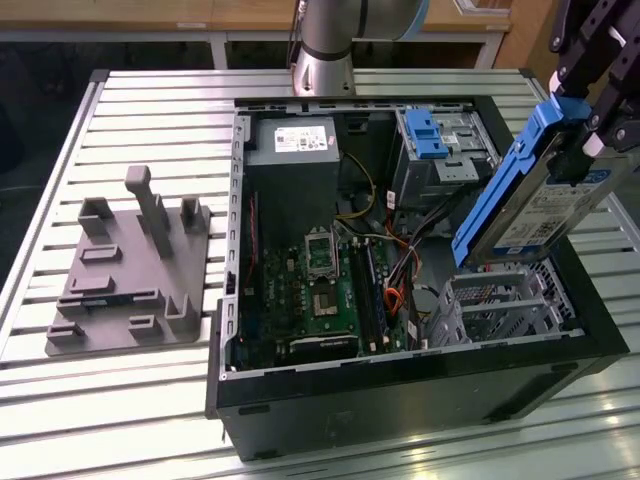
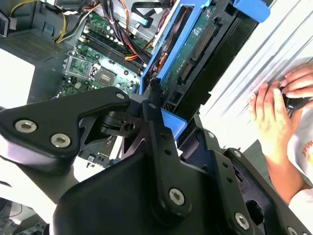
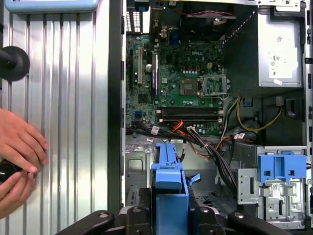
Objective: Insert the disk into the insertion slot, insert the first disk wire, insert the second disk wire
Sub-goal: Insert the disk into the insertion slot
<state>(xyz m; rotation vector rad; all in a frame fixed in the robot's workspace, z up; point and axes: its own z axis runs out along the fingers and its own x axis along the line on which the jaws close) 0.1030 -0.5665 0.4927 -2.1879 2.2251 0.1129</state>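
Your gripper (image 1: 588,135) pinches the disk (image 1: 535,215) tilted above the slot (image 1: 500,305), so it could bump the slot's edge and jam if you go down crooked.

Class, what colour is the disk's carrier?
Bright blue carrier, best in the exterior view.

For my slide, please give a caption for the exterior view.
The gripper holds the disk tilted above the slot of the open case.

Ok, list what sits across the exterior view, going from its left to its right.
Grey fixture plate → motherboard → disk, held tilted above the case.
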